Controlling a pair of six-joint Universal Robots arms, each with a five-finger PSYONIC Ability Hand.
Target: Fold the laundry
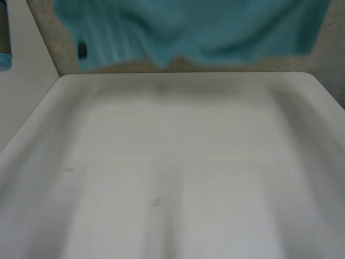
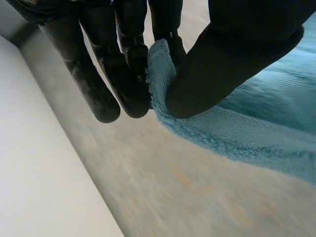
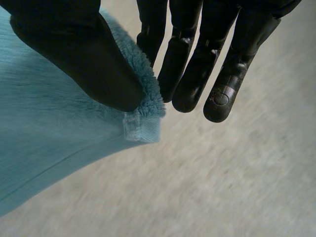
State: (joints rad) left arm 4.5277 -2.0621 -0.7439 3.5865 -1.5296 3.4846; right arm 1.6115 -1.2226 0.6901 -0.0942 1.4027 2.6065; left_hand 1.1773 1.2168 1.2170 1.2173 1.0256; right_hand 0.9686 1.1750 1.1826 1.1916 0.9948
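Head view: teal towel (image 1: 188,27) at 12 o'clock, spread wide from about 11 to 1 o'clock, off the white tabletop (image 1: 178,162) and just past its far edge. The towel's lower edge hangs uneven, dipping near the middle, with the speckled wall (image 1: 329,48) showing beside it at 1 o'clock. I note a small dark tag (image 1: 82,50) on the towel near its 11 o'clock end. Left wrist view: my left hand (image 2: 237,59) is clamped on the towel. The thumb presses a folded bit of the fluffy edge against the straight fingers (image 2: 98,94), and the rest of the cloth trails away from the thumb side, in front of the wall. I cannot tell whether this is a true corner or a point along the hem. Right wrist view: my right hand (image 3: 79,54) is likewise clamped on the towel. Its thumb pins the cloth against the nearest of the fingers (image 3: 222,94), right at a corner, and a short stitched tip of that corner pokes out just past the thumb. The other fingers are straight and slightly spread, clear of the cloth. The towel sheet runs away on the thumb side, with the wall behind.
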